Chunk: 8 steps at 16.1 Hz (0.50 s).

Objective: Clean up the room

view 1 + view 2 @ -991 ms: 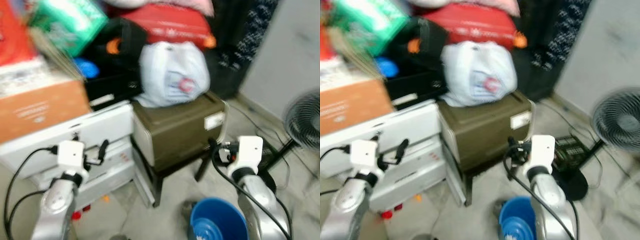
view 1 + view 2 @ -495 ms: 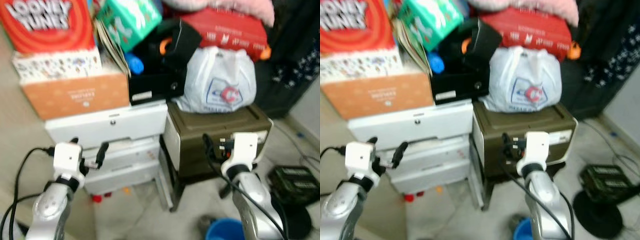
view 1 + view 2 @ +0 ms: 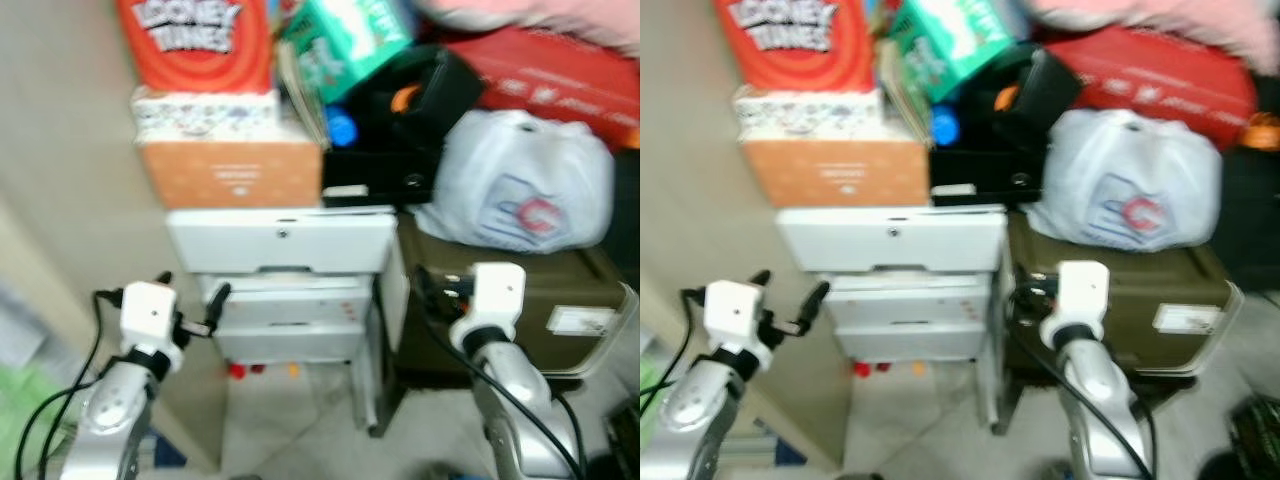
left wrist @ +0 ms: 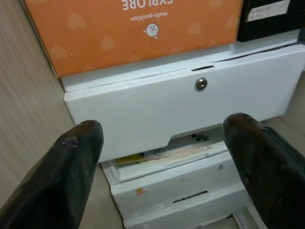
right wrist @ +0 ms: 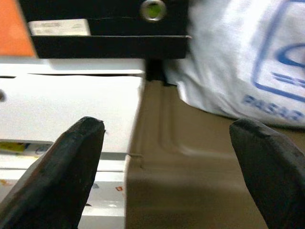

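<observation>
A white drawer unit [image 3: 285,290] stands in front of me against a beige wall, with an orange box [image 3: 230,175] and a red Looney Tunes box [image 3: 195,40] stacked on it. To its right, a white plastic bag [image 3: 525,195] rests on an olive-brown case [image 3: 540,310]. My left gripper [image 3: 190,292] is held up before the drawers, open and empty; in its wrist view the top drawer's lock [image 4: 200,84] sits between the fingers. My right gripper [image 3: 432,290] is open and empty, facing the seam between drawer unit [image 5: 71,90] and case [image 5: 190,157].
A black box [image 3: 390,150], a green package [image 3: 345,40] and a red bag [image 3: 560,60] are piled above. Small red and orange bits [image 3: 245,370] lie on the tiled floor under the drawers. Something green [image 3: 20,400] sits at the lower left.
The whole picture has shifted right, so the camera has turned left; the blue bucket and the fan have left the view. Both arms keep the same raised, open pose.
</observation>
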Tool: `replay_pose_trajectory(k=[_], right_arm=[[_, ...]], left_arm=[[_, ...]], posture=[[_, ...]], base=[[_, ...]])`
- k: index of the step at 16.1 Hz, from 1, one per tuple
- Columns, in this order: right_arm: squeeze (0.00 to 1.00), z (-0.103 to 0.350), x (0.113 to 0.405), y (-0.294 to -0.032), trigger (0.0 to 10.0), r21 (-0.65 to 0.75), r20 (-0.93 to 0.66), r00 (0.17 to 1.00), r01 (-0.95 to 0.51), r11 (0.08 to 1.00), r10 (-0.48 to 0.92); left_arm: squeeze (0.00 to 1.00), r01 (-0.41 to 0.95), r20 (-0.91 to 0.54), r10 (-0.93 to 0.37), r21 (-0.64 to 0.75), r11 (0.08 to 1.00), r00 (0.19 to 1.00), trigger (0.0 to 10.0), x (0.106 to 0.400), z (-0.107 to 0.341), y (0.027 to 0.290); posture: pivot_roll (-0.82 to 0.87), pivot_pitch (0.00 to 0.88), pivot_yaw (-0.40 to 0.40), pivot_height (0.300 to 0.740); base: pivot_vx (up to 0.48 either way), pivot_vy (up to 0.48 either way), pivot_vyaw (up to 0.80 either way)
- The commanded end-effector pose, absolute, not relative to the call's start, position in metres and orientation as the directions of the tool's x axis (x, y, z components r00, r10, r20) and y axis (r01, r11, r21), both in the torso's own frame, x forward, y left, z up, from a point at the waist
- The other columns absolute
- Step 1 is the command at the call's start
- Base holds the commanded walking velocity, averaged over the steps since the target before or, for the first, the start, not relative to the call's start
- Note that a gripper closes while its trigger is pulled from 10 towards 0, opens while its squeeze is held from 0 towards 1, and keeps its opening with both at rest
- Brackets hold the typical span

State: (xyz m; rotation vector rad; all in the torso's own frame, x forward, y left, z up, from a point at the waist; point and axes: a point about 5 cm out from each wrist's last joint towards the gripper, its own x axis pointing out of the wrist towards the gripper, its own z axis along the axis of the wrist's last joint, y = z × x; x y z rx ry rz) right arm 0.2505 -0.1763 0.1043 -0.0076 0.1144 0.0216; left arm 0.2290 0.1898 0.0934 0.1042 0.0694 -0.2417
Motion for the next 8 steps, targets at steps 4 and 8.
replay_pose_trajectory(k=[4,8], right_arm=[[0.00,0.1068,0.2542,-0.1717,10.0,-0.004,-0.097,0.995,-0.033,0.999,0.033],[0.00,0.1066,0.2532,-0.1721,10.0,-0.007,-0.098,0.995,-0.029,1.000,0.028]], left_arm=[[0.00,0.252,-0.070,-0.244,0.146,0.957,0.967,10.0,0.2281,0.0974,0.1904],[0.00,0.247,-0.067,-0.240,0.142,0.959,0.969,10.0,0.2298,0.0984,0.1918]], posture=[[-0.06,0.000,-0.055,0.740],[-0.06,0.000,-0.055,0.740]], base=[[0.000,0.000,0.80],[0.000,0.000,0.80]])
